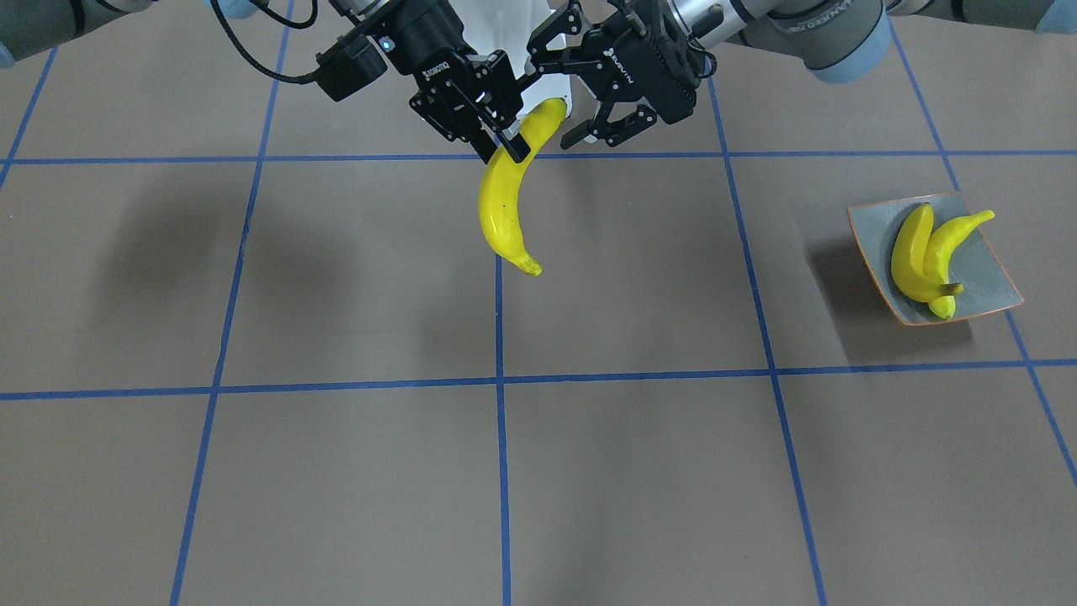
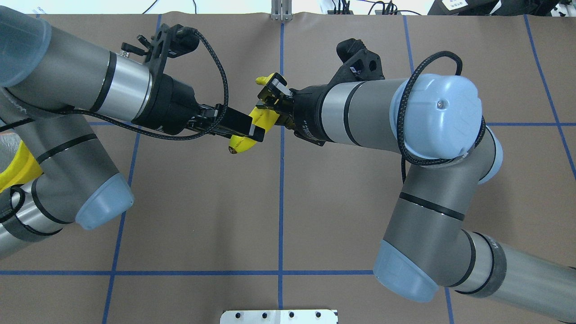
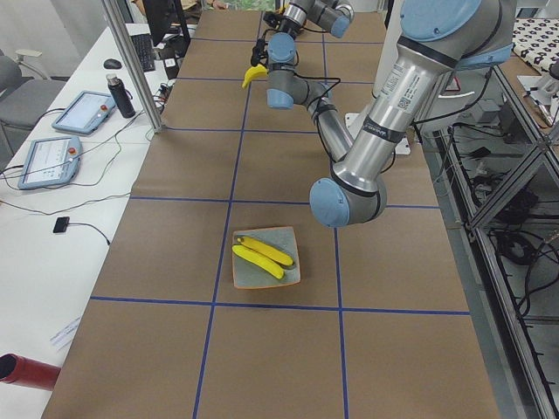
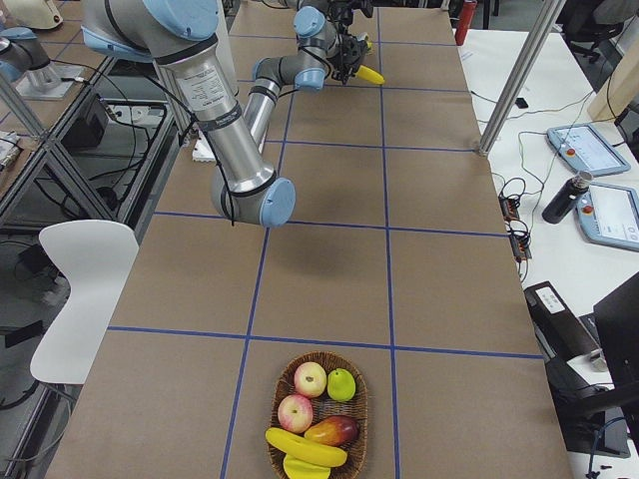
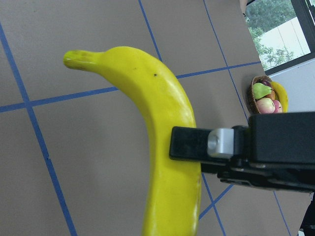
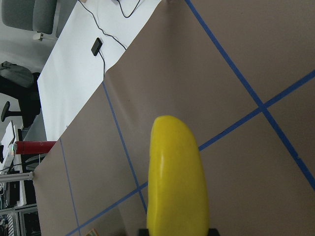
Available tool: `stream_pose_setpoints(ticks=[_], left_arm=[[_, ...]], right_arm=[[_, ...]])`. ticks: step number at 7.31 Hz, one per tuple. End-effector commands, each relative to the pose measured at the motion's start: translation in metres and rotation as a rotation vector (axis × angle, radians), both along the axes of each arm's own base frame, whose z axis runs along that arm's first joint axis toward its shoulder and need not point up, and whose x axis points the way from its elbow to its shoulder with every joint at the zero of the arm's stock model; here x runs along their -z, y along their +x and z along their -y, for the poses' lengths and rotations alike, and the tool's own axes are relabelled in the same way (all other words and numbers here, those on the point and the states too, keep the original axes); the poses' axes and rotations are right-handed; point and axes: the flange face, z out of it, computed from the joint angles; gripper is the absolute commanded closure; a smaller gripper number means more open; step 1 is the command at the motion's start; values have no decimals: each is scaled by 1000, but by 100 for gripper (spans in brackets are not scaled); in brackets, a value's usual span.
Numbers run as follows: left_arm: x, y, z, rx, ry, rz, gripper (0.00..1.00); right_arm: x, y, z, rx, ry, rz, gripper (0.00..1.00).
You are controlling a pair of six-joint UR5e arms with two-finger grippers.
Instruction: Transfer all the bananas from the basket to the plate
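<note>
My right gripper is shut on a yellow banana near its upper end and holds it in the air over the table's middle. The banana hangs down with its stem tip lowest. My left gripper is open, its jaws standing either side of the banana's upper end. The left wrist view shows the banana with one right finger across it. The grey-green plate lies towards the robot's left end and holds two bananas. The basket at the right end holds two more bananas.
The basket also holds two apples, a green fruit and a mango. Side tables with tablets run along the far edge. A metal post stands at the table's edge. A red cylinder lies by the left end.
</note>
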Motion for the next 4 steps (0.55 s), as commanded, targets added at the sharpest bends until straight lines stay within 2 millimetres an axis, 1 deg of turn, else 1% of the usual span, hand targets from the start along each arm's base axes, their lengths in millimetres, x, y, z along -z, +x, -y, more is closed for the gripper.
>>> stream_pose_setpoints(ticks=[1,2,3,4], left_arm=[[-1,1,1,0,-3,3,31],[-2,1,1,0,-4,4,31],[-2,2,2,0,-2,4,39],[-2,1,2,3,-2,4,67]], right_arm=[[6,0,-2,2,6,11,100],[9,5,-4,2,12,20,100],[10,5,-5,2,14,21,100],[9,5,-4,2,23,15,100]])
